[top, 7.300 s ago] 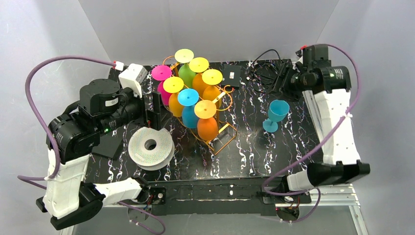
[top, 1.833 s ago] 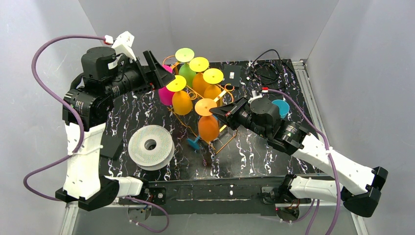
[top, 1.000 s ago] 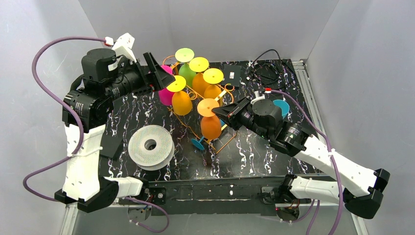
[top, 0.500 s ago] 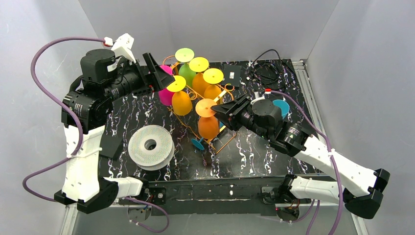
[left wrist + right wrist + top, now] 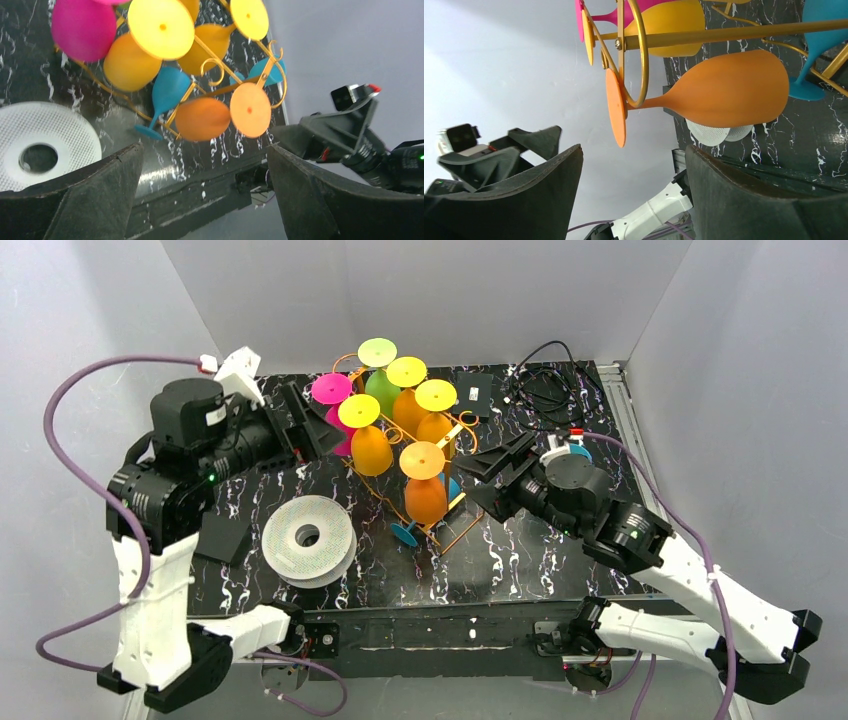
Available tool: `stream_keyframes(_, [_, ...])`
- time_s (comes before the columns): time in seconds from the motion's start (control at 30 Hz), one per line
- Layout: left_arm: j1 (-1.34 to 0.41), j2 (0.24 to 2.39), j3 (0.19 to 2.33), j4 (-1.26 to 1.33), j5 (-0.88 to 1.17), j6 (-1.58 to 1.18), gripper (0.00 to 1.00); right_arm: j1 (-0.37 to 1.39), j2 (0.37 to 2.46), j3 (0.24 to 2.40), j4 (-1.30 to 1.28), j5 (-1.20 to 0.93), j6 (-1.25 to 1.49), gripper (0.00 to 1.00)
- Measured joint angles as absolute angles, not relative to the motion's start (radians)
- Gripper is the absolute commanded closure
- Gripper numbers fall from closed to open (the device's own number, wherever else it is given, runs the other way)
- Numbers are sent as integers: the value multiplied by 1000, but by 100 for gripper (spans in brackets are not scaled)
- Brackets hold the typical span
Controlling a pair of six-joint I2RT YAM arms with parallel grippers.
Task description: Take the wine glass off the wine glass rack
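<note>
Blue glass (image 5: 162,100) off its loops, leaning inside the rack (image 5: 724,31), foot on the counter (image 5: 520,560).
Its stem slants from the near-left foot up to the bowl behind the orange glass (image 5: 425,498), which hangs upright, bowl down. Right fingers (image 5: 734,200) are apart, just right of the rack; left fingers (image 5: 75,200) are apart beside the pink glass (image 5: 330,390).

No writing or number can be read anywhere; one white sticker (image 5: 214,417) is too small.
</note>
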State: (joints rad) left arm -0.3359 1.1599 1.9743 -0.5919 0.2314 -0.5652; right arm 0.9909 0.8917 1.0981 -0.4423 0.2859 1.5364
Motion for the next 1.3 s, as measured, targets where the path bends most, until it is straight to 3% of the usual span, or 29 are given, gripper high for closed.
stream_keyframes(0.17, [-336, 1048, 1832, -636, 216, -608, 12, 991, 867, 1126, -493, 308, 1491, 16])
stream_keyframes(0.5, [-336, 848, 1336, -625, 221, -806, 23, 991, 801, 1188, -633, 361, 1418, 16])
stream_keyframes(0.73, [-358, 787, 1052, -530, 166, -1018, 23, 991, 722, 1187, -705, 386, 1414, 17])
stream_keyframes(1.3, [-622, 1049, 758, -160, -132, -1465, 28, 991, 651, 1189, -836, 468, 1394, 16])
